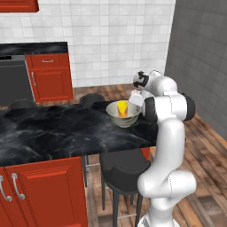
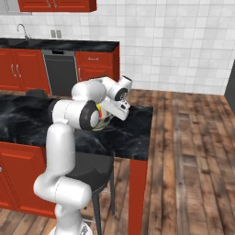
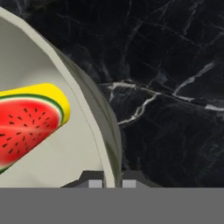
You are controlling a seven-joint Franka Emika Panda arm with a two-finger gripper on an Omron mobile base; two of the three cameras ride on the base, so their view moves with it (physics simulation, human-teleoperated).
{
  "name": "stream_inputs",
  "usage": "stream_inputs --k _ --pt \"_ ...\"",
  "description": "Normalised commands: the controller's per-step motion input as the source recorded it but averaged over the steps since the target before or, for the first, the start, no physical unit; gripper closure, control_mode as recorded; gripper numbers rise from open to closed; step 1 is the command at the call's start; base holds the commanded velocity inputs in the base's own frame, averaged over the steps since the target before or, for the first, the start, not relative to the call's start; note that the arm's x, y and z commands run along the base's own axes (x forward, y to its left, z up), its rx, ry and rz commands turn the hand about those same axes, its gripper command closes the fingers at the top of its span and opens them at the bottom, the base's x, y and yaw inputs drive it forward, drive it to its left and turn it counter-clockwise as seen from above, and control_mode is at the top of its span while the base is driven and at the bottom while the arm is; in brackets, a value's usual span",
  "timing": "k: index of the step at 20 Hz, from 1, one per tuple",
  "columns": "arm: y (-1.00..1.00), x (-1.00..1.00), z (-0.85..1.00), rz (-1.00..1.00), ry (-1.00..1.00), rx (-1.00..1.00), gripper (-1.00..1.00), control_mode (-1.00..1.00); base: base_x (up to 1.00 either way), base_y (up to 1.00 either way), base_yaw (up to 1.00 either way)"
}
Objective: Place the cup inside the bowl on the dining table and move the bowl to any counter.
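Claw [image 3: 109, 183] | nearly closed | pinching bowl [image 3: 94, 118] rim

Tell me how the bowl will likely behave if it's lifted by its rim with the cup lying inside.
The bowl looks rigid, so its rim probably won't flex between the gripper's fingertips. Pinched at one edge, it may tilt down on the far side. The cup lies loose inside and could slide or roll as the bowl tips.
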Motion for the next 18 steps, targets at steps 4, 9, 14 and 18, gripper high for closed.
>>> stream_inputs --k 4,9,14,18 --pt "-0.07 -0.13 0.09 0.05 -0.03 0.07 1.0 -1.0 0.0 0.0 0.0" --pt "-0.06 -0.24 0.28 0.05 -0.03 0.07 1.0 -1.0 0.0 0.0 0.0" --pt "-0.05 -0.34 0.35 0.04 0.0 0.03 1.0 -1.0 0.0 0.0 0.0" --pt "-0.04 -0.36 0.31 0.04 0.0 0.0 1.0 -1.0 0.0 0.0 0.0"
